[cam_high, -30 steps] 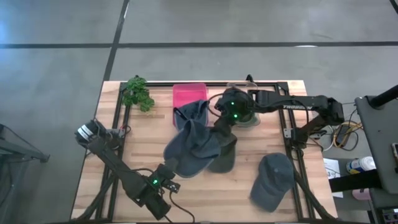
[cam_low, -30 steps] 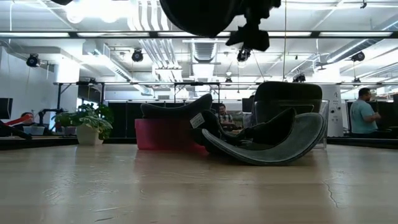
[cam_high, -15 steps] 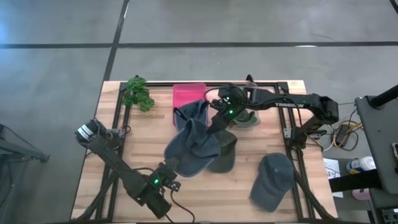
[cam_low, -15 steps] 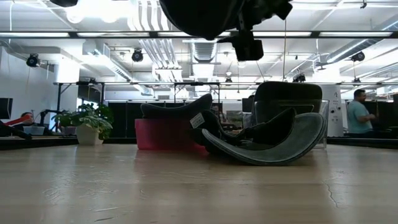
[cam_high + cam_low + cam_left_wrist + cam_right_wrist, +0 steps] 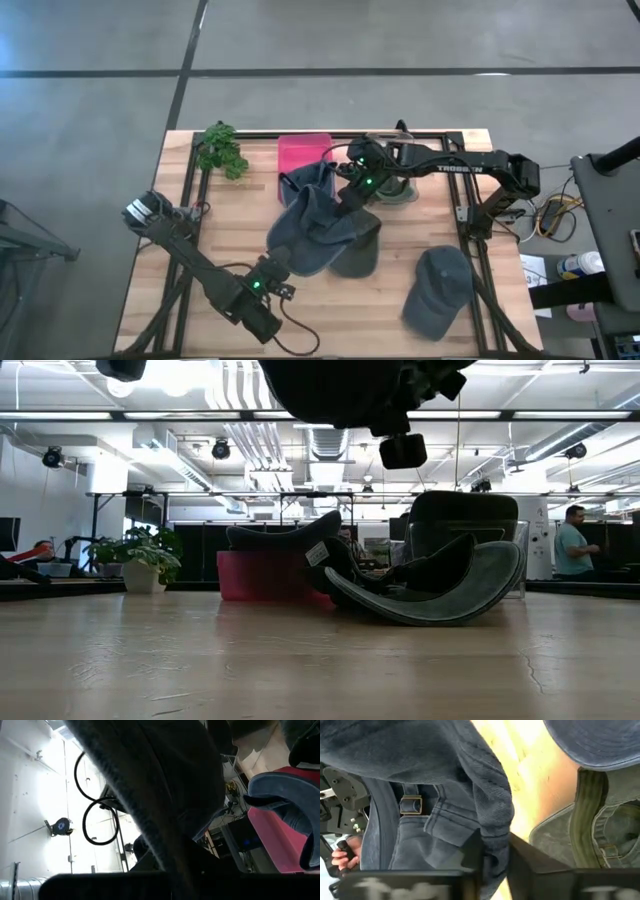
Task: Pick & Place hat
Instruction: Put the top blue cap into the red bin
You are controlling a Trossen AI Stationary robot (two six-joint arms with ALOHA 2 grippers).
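Observation:
A blue-grey hat (image 5: 318,235) hangs above the table's middle between both grippers; in the low view it is the dark mass (image 5: 330,385) at the top. My left gripper (image 5: 272,272) is shut on its near-left end. My right gripper (image 5: 347,207) is shut on its far-right rim, beside the strap with the brass buckle (image 5: 410,805). Under the hat a dark green hat (image 5: 362,255) lies on the table. Another blue hat (image 5: 300,182) is draped over the rim of the pink box (image 5: 303,152). My left gripper holds the hat by its near-left end (image 5: 284,263), coming from the table's near-left. The cloth (image 5: 175,855) runs down into the dark fingers, so the place of contact is hidden. The hat is lifted clear of the table. My right gripper pinches a folded stretch of the hat's rear rim (image 5: 495,827) between its two fingers (image 5: 477,852), next to the strap opening. It comes slanting down from the table's far right. The hat hangs clear of the table.
A grey hat (image 5: 440,285) lies near the right edge. A small potted plant (image 5: 221,150) stands at the far left. A dark green round thing (image 5: 398,190) sits under the right arm. Black frame rails (image 5: 465,215) run along the table's sides. Bare wood lies at the near left.
My right gripper has gone toward the table's left and down, to the hat's rear rim. My left gripper has moved slightly toward the far right with its end of the hat. The hat still hangs bunched between the two.

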